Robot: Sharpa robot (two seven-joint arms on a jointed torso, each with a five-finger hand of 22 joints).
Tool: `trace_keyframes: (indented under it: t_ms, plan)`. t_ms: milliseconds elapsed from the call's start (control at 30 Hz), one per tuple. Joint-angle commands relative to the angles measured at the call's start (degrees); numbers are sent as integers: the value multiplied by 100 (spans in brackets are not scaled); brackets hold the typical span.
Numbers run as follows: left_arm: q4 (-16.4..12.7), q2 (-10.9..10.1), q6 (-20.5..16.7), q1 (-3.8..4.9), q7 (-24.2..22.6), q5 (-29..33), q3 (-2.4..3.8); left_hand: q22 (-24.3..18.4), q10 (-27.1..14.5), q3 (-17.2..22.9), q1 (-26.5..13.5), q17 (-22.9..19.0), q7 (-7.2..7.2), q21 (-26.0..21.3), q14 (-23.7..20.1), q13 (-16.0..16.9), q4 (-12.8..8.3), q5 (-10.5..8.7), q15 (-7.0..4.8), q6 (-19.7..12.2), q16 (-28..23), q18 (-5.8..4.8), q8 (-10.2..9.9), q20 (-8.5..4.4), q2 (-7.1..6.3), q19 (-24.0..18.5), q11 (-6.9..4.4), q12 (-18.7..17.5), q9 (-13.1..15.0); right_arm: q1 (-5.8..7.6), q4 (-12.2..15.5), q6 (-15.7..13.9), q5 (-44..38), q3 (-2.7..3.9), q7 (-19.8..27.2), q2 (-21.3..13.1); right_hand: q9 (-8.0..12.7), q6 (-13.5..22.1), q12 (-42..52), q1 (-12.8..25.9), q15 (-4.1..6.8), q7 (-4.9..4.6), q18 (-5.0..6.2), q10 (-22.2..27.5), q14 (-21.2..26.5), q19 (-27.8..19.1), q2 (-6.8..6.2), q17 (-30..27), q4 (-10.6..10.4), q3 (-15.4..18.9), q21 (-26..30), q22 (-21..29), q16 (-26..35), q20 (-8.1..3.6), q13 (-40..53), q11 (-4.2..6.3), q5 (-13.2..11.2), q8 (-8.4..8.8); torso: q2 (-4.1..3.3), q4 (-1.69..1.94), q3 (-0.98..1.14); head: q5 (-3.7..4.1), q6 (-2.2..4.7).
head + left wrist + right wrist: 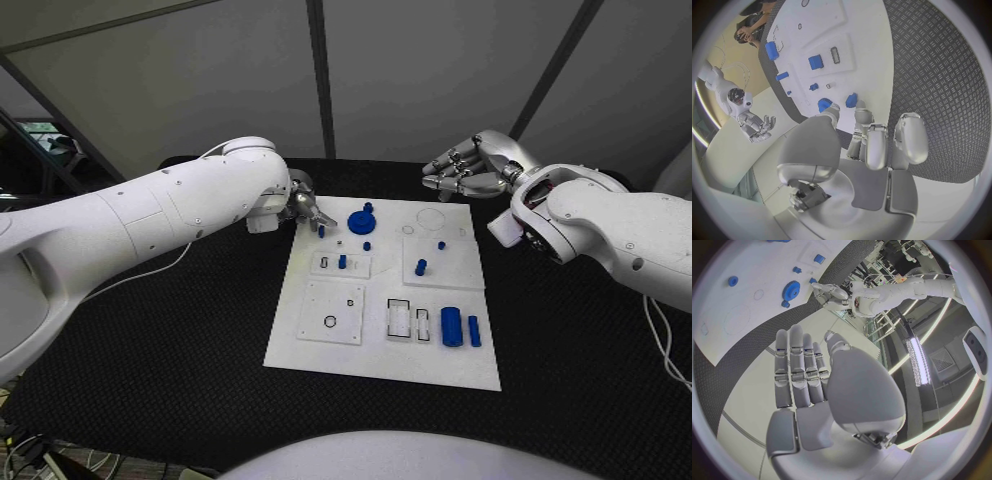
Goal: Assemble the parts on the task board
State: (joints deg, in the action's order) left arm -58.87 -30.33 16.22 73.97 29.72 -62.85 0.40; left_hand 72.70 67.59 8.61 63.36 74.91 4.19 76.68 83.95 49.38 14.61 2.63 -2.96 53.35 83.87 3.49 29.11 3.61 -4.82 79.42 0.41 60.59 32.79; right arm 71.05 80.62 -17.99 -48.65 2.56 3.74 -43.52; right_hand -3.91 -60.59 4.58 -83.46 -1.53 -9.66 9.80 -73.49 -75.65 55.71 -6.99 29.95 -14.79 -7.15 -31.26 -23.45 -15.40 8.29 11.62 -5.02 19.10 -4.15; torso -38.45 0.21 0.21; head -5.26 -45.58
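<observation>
Black table — task board holds blue parts; left robot hand hovers above one, right robot hand spread.

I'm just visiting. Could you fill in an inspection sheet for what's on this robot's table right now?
Surface: black table, textured mat.
Job's things: white board at centre; blue parts on it, a blue gear near its far edge.
Clutter: nothing seen.
Hands: left hand at the board's far left corner, hovering above a small blue part; right hand raised beyond the far edge, open, holding nothing.
Cables: a white cable along the left arm.
Surroundings: grey panels behind.
</observation>
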Motion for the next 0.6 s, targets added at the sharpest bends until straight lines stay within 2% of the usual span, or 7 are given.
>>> trace_keyframes:
  t_ms: [33,200,600]
  plan:
    - [17,10,84,6,-53,30,1,10,6,-31,78,731,-11,32,365,1,-12,16,-34,44,35,76,44,-45,18,17,-33,34,12,9,6,36,11,3,18,1,-3,42,-36,11,-28,8,63,9,13,12,23,-7,-17,-18,34,5,35,15,-5,-19,17,18,0,-2,0,-1,-3]
    - [35,13,135,4,-49,107,0,25,23,-27,141,737,-20,39,369,4,-11,16,-45,40,40,72,78,-56,133,27,-44,44,30,9,14,27,11,3,33,2,-3,42,-36,14,-28,8,63,9,12,13,27,-7,-20,-20,37,6,36,16,-6,-20,27,17,-4,-3,0,5,-12]
    - [77,42,206,2,-44,181,-1,41,33,-24,301,735,-29,43,369,-9,-78,17,-55,18,38,69,127,-69,264,34,-54,43,55,9,14,22,11,3,38,-4,-4,40,-35,15,-28,8,63,7,10,15,32,-6,-23,-23,38,7,36,16,-6,-19,35,16,0,-2,0,9,-25]
